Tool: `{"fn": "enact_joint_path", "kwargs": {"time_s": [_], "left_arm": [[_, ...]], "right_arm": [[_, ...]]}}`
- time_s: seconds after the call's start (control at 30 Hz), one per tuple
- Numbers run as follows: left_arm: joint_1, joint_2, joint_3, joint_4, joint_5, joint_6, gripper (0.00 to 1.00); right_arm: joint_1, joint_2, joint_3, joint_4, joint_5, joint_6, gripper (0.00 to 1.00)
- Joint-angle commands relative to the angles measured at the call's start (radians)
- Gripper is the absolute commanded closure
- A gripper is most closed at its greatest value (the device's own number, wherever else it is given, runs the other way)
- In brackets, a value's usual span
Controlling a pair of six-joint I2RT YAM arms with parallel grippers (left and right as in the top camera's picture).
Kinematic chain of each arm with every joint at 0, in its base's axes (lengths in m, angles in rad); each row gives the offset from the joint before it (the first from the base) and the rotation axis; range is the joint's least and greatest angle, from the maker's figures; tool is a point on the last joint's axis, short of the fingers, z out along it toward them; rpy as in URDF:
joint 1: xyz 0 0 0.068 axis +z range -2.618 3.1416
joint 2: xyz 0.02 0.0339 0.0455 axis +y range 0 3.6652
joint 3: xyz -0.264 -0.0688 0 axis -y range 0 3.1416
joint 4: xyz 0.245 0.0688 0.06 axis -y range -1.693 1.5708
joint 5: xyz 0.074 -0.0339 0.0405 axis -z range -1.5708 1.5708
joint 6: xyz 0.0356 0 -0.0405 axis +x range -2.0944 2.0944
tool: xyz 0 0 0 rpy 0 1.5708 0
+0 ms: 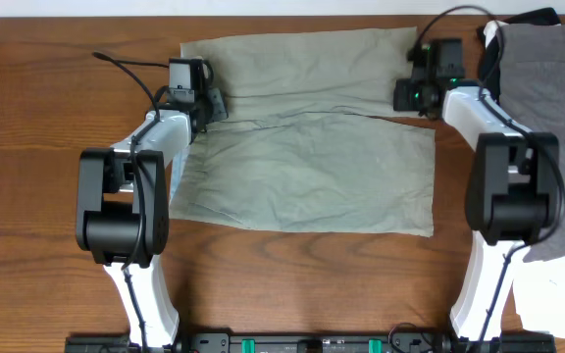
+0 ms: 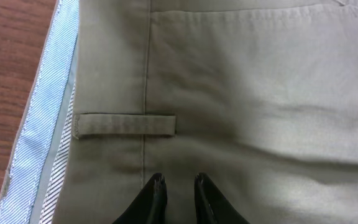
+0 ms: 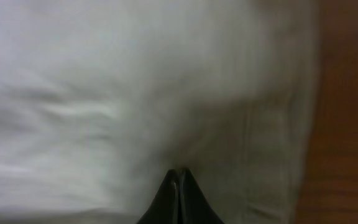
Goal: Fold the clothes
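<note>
Overhead: shorts [image 1: 312, 157] lie flat mid-counter [image 1: 47, 98], one tool at each end. Left tool [image 2: 180, 186] tips slightly apart by the belt loop [image 2: 124, 124]; right tool [image 3: 179, 177] tips together. Pinch matching edges, lift evenly.

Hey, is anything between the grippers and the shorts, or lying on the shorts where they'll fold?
Nothing visible. The left gripper and right gripper sit directly over the shorts, whose surface is bare. The grey garment lies off to the right.
</note>
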Motion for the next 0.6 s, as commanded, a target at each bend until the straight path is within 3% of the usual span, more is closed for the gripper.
{"fn": "enact_joint_path", "kwargs": {"time_s": [0.0, 0.1, 0.23, 0.37, 0.57], "left_arm": [[0.002, 0.000, 0.002, -0.025, 0.008, 0.061, 0.81], [0.002, 0.001, 0.001, -0.060, 0.002, 0.076, 0.81], [0.002, 0.001, 0.000, -0.072, -0.031, 0.082, 0.81], [0.002, 0.000, 0.000, -0.071, -0.040, 0.101, 0.89], [0.002, -0.012, 0.000, -0.069, -0.040, 0.104, 0.92]], "right_arm": [[-0.007, 0.039, -0.004, -0.051, 0.021, -0.030, 0.99], [-0.017, 0.057, -0.004, -0.146, 0.048, -0.030, 0.99], [-0.030, 0.076, -0.005, -0.242, 0.224, -0.026, 0.99], [-0.046, 0.077, -0.005, -0.250, 0.330, -0.026, 0.99], [-0.072, 0.074, -0.005, -0.199, 0.304, -0.027, 0.98]]}}
